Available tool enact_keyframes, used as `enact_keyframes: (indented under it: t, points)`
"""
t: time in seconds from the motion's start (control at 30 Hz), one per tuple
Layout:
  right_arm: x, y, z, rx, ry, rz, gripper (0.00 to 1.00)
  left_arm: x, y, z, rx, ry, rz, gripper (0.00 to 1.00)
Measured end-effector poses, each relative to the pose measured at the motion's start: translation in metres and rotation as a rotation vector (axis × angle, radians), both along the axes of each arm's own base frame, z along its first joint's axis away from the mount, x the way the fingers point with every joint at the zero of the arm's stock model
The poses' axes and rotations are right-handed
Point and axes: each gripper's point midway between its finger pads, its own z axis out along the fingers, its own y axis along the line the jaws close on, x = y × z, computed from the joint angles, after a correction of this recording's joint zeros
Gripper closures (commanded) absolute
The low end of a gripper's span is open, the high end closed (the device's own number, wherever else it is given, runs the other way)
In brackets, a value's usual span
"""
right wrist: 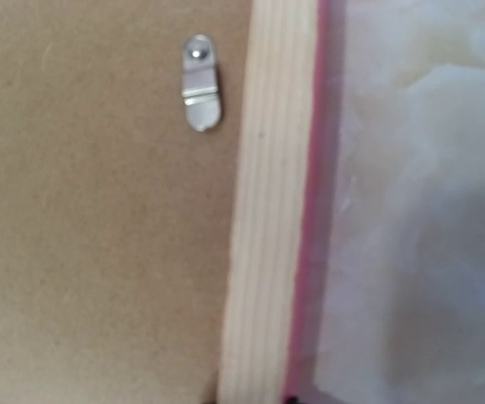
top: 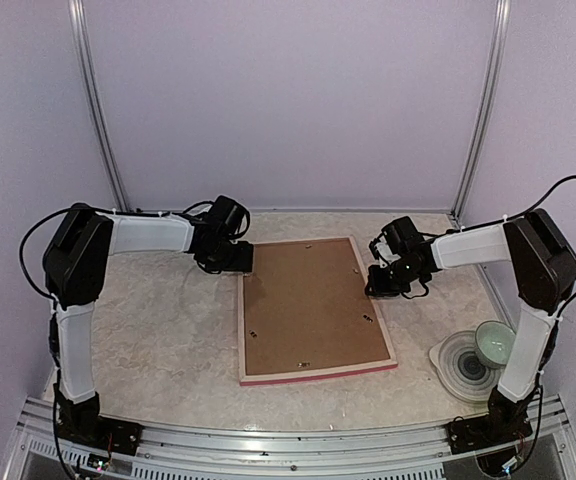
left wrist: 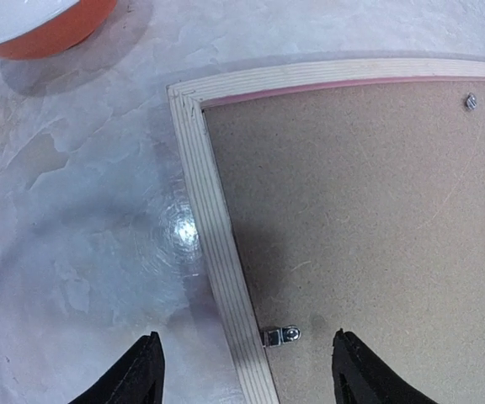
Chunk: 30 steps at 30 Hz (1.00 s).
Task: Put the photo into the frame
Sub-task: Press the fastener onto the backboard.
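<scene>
The frame lies face-down mid-way across the table, brown backing board filling it. The photo is hidden. The left gripper hangs released astride the far-left rail beside a metal clip. The right gripper is at the right rail, its grip unreadable. A bowl sits on a plate near-right.

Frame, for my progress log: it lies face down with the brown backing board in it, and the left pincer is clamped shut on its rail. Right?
Not quite: the left pincer is open, its fingers apart either side of the frame rail, gripping nothing; the left wrist view shows it. The frame does lie face down with the backing board in it.
</scene>
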Motion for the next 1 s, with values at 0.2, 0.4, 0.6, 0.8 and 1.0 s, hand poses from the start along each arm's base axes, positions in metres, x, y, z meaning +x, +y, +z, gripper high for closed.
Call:
enact_keyframes:
  t: [0.2,0.4,0.6,0.8,1.0]
  points:
    - [0.0,0.0,0.0,0.005,0.004,-0.01,0.89,-0.037,0.0,-0.002,-0.004,0.025,-0.024,0.28]
    - [0.0,0.0,0.0,0.008,0.006,-0.015,0.89,-0.103,-0.016,-0.013,-0.012,0.093,-0.1,0.28]
    - [0.0,0.0,0.0,0.009,0.007,-0.016,0.89,-0.148,-0.026,-0.005,-0.058,0.12,-0.144,0.3]
    - [0.0,0.0,0.0,0.009,0.007,-0.016,0.89,-0.173,-0.03,-0.002,-0.082,0.136,-0.158,0.34]
    - [0.0,0.0,0.0,0.009,0.007,-0.016,0.89,-0.196,-0.032,-0.016,-0.065,0.181,-0.175,0.43]
